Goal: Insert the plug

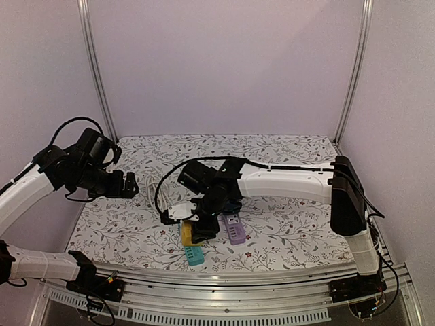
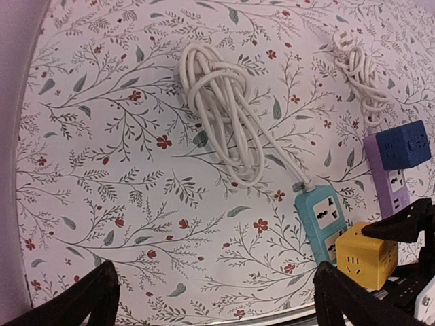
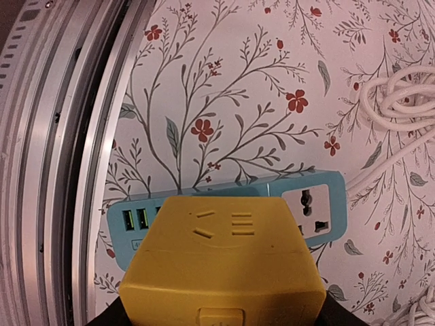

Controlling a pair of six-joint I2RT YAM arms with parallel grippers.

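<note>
My right gripper (image 1: 202, 227) is shut on a yellow cube socket (image 3: 221, 265), its black fingers showing only at the cube's lower corners. The cube sits low over a teal power strip (image 3: 319, 207), hiding its middle; the strip's universal socket and USB ports show either side. In the left wrist view the cube (image 2: 367, 255) overlaps the teal strip (image 2: 319, 217). A white plug (image 2: 343, 37) ends a coiled cord leading to a purple strip (image 2: 391, 180). My left gripper (image 2: 214, 305) is open and empty, raised at the table's left (image 1: 129, 185).
A blue cube socket (image 2: 404, 144) sits on the purple strip. The teal strip's white cord lies in a coil (image 2: 224, 109) mid-table. The metal front rail (image 3: 61, 170) runs close beside the teal strip. The enclosure walls stand at left, right and back.
</note>
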